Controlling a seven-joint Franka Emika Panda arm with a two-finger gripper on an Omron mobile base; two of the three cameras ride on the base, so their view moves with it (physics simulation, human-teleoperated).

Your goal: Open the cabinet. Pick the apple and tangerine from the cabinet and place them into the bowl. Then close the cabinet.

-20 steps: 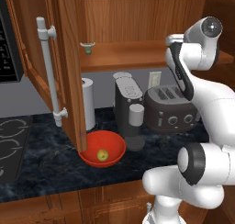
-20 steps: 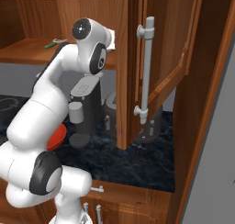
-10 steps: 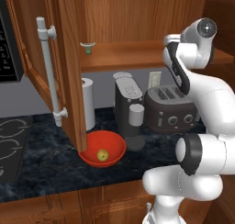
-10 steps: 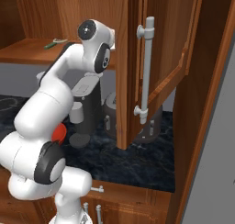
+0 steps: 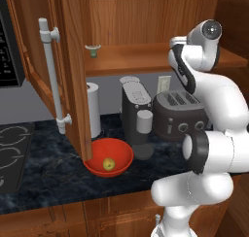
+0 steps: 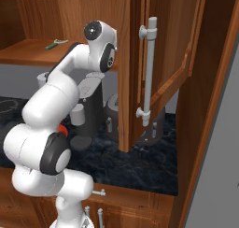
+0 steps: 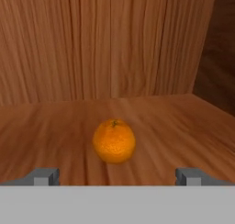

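In front of the hand: the tangerine [image 7: 114,141] sits on the wooden shelf [image 7: 183,122], a little way past the two fingertips [image 7: 45,176], about midway between them.
Hand: the gripper [image 7: 117,177] is wide open and holds nothing; its tips are well apart and do not touch the fruit.
Behind the fruit: the back wall of the cabinet [image 7: 110,44], plain brown wood.
Doors: both stand open; one door [image 5: 68,71] with a long silver handle [image 5: 52,76] is far off to the hand's left, the other door [image 6: 161,59] is off to its right.
Below the hand, on the counter [image 5: 48,168]: the red bowl [image 5: 124,156] with the apple [image 5: 109,163] lying inside it.
Near the bowl: a paper towel roll [image 5: 94,109], a coffee maker [image 5: 135,115] and a toaster [image 5: 177,114].
On the shelf, far to the hand's left: a small tool with a green handle [image 5: 92,50].
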